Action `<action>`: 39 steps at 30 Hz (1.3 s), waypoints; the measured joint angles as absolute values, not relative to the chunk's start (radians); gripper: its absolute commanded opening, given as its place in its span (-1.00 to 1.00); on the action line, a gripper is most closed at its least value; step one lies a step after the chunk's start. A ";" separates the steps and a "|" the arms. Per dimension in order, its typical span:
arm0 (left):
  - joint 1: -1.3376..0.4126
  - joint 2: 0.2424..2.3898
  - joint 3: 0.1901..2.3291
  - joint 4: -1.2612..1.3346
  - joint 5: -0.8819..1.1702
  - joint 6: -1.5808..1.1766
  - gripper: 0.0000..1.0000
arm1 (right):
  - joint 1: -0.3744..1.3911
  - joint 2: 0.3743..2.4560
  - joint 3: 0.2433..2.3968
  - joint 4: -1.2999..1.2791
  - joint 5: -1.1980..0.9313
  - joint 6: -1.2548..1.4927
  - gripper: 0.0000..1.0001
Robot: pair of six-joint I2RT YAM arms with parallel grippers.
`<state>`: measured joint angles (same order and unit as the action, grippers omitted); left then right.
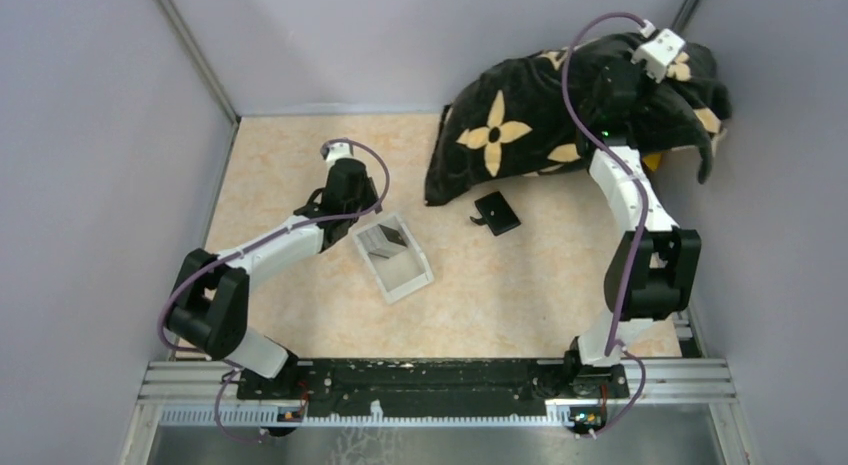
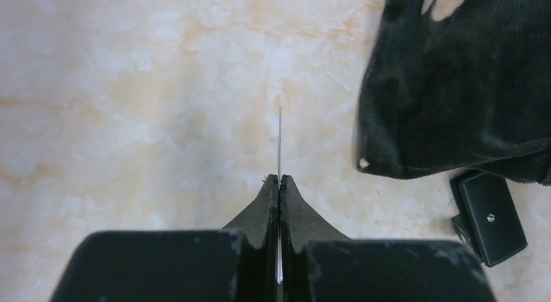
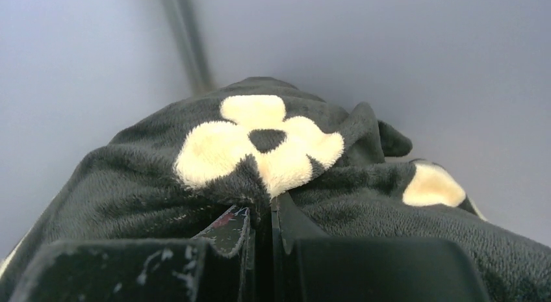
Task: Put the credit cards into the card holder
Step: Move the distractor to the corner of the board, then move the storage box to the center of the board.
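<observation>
My left gripper (image 2: 279, 178) is shut on a thin credit card (image 2: 279, 143), seen edge-on as a pale line sticking out past the fingertips above the table. In the top view this gripper (image 1: 345, 190) hangs just left of the pale grey box. The black card holder (image 1: 497, 213) lies closed on the table in front of the cushion; it also shows in the left wrist view (image 2: 490, 214), to the right of the held card. A dark card (image 1: 395, 237) leans inside the box. My right gripper (image 3: 262, 208) is closed on the cushion's plush fabric (image 3: 260, 143).
The pale grey plastic box (image 1: 410, 283) stands mid-table beside my left gripper. The big black flower-patterned cushion (image 1: 520, 135) fills the back right corner, with my right arm (image 1: 625, 185) reaching over it. Grey walls close in on the left, back and right.
</observation>
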<state>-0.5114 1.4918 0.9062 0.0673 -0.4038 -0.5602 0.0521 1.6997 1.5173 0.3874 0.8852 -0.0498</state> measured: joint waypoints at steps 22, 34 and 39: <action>-0.511 1.548 1.031 0.113 -0.165 -0.499 -1.00 | 0.278 1.501 1.362 0.327 0.970 -0.086 0.56; -0.583 1.518 1.041 0.134 0.005 -0.472 -1.00 | 0.572 1.356 1.354 -0.088 0.859 0.100 0.13; -0.618 1.520 1.028 0.135 0.035 -0.470 -1.00 | 0.623 1.303 1.173 -0.245 0.699 0.297 0.05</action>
<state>-0.6178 1.5200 1.0279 0.1349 0.0349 -0.4698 0.6228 1.3033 1.1728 -0.2455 0.6994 0.2966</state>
